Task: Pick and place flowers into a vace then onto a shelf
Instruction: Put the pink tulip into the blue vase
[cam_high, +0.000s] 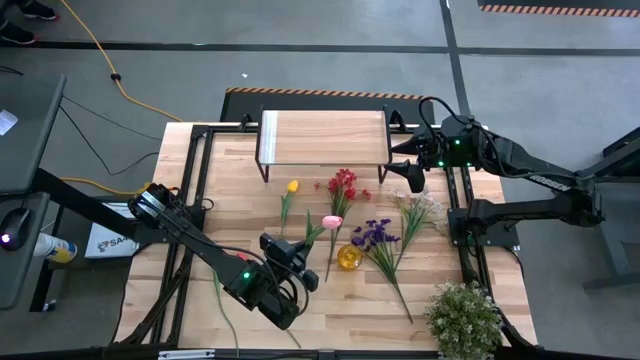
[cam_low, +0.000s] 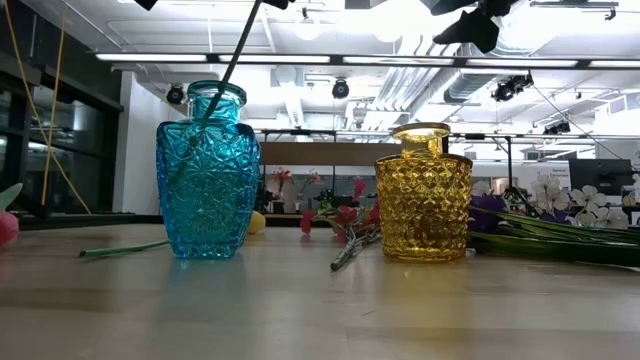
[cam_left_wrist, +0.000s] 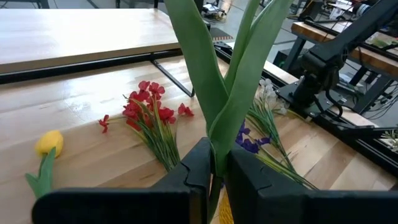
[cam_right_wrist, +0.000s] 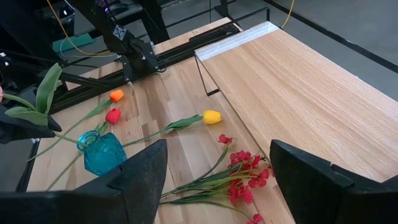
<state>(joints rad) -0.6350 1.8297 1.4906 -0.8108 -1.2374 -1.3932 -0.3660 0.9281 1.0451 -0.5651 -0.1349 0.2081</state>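
The left gripper (cam_left_wrist: 214, 177) is clenched on a green tulip stem (cam_left_wrist: 239, 93), its fingers (cam_left_wrist: 193, 168) pinching the stem and leaves between them; seen from above it sits at about seven o'clock on the table (cam_high: 500, 300). In the low view the stem (cam_low: 232, 62) runs down at a slant into the neck of the blue vase (cam_low: 207, 175). The right wrist view shows the blue vase (cam_right_wrist: 104, 152) upright, with an orange tulip (cam_right_wrist: 116, 95) and a red tulip (cam_right_wrist: 112, 116) lying on the table just beyond it. The right gripper (cam_high: 408, 172) hangs with jaws partly open at about one o'clock, beside the shelf's (cam_high: 322, 137) right end. The shelf stands at twelve o'clock, nothing on its top. The yellow vase (cam_high: 348, 257) stands near the centre, toward five o'clock. The other flowers lie flat between shelf and vases: a yellow tulip (cam_high: 291, 187), a red spray (cam_high: 343, 184), a purple spray (cam_high: 373, 236) and a white spray (cam_high: 420, 210). A potted plant (cam_high: 464, 318) stands at five o'clock.
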